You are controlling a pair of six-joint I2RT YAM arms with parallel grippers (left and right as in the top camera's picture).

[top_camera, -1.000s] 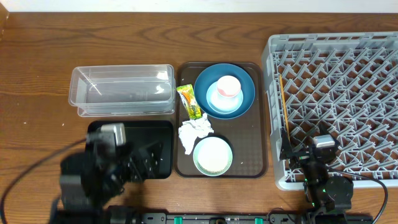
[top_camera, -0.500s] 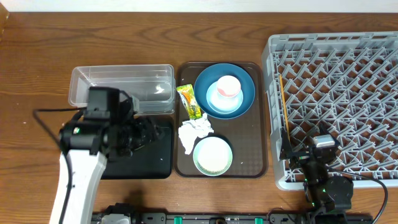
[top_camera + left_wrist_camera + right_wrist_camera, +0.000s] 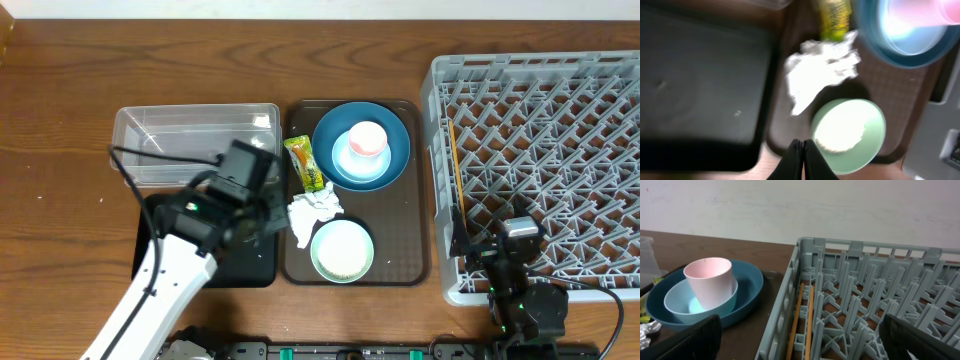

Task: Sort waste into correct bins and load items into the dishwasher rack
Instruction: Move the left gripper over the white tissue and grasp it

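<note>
My left gripper (image 3: 276,216) is shut and empty, hovering over the black tray's (image 3: 255,266) right edge, just left of the crumpled tissue (image 3: 315,212). In the left wrist view its fingertips (image 3: 801,146) press together below the tissue (image 3: 820,70), beside the mint bowl (image 3: 852,150) holding rice (image 3: 840,127). The wrapper (image 3: 305,163) lies above the tissue. A pink cup (image 3: 367,138) stands in the light-blue bowl (image 3: 350,172) on the dark-blue plate (image 3: 395,120). My right gripper (image 3: 805,340) stands open at the grey rack's (image 3: 540,150) front-left corner.
The clear tub (image 3: 180,135) sits behind the black tray. A brown serving tray (image 3: 405,245) carries the dishes and waste. Two orange sticks (image 3: 455,170) lie along the rack's left side. The table's far left is bare wood.
My left arm swung right, from over the black tray to beside the tissue, and its jaws closed on nothing. The right arm has not moved.
</note>
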